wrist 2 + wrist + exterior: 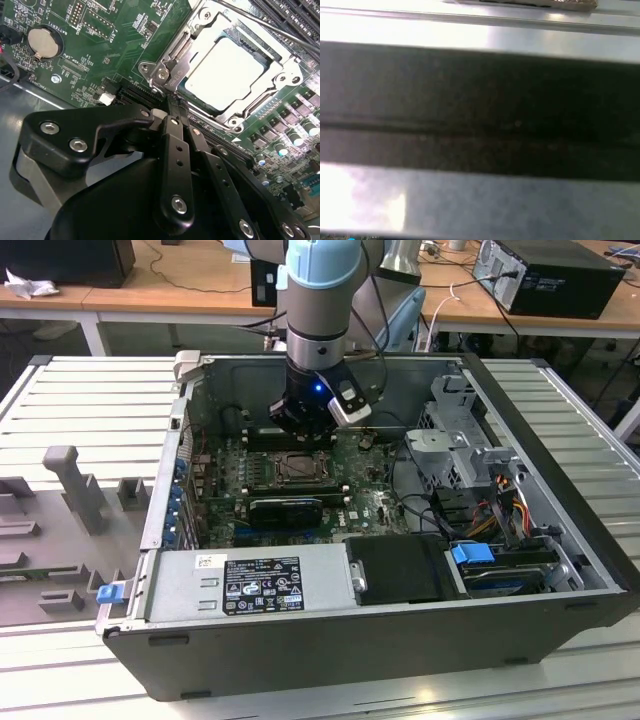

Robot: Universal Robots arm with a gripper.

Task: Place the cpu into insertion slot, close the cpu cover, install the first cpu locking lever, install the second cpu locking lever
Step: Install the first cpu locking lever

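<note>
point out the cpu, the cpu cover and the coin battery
cpu (pixel 227 69), second wrist view, middle of its pale metal top
cpu cover (pixel 187 75), second wrist view, frame edge beside the cpu
coin battery (pixel 44 41), second wrist view, centre of its face

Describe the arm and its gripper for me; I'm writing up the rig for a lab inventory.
The arm is a thick cylinder with pale blue joint caps over grey metal, then a black wrist section with a small blue light. A silver-and-black box, probably a camera, is mounted beside it, and dark cables run along it. In the second wrist view, the gripper is matte black, built of flat linkage bars joined by silver screws.
</note>
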